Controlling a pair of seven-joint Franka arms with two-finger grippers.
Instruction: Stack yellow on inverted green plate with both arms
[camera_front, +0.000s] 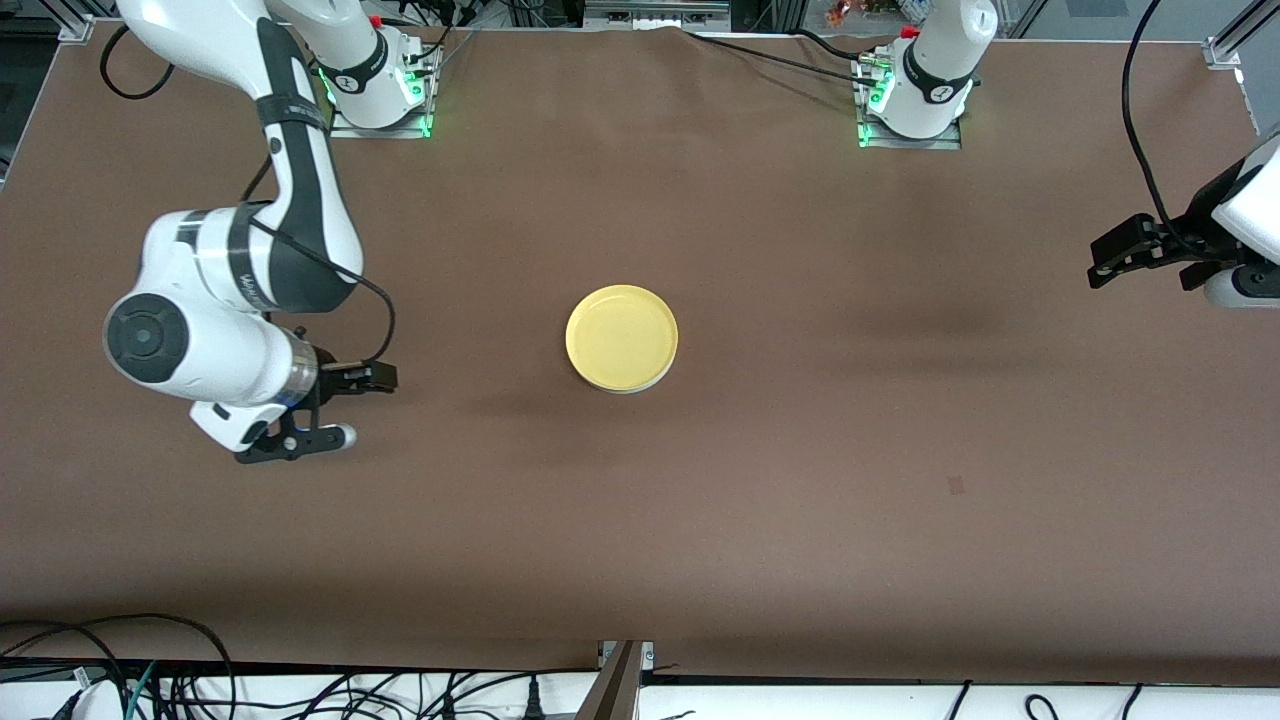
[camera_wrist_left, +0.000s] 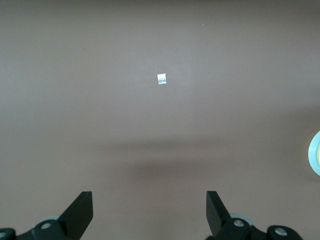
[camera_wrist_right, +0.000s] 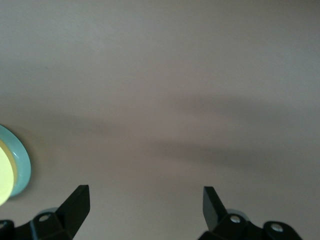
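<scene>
- Evidently stacked: round bright yellow plastic plate (camera_front: 621, 337) sits on pale mint-green plastic plate (camera_wrist_right: 22, 167), mid-table.
- Left gripper (camera_wrist_left: 149, 212) and right gripper (camera_wrist_right: 145, 207): fingers wide, empty, well apart from the stack.
- Nothing appears left.

A brown table (camera_front: 800, 420) carries the stack at its middle: the green plate (camera_wrist_right: 22, 167) lies directly on the tabletop, only a thin edge of it showing under the yellow plate (camera_front: 621, 337) that rests on it. A small dark mark (camera_front: 955, 485) sits on the surface nearer the front camera than the stack and toward the left arm's end. In the left wrist view a small white scrap (camera_wrist_left: 161, 79) lies on the bare brown surface, well apart from the stack.
</scene>
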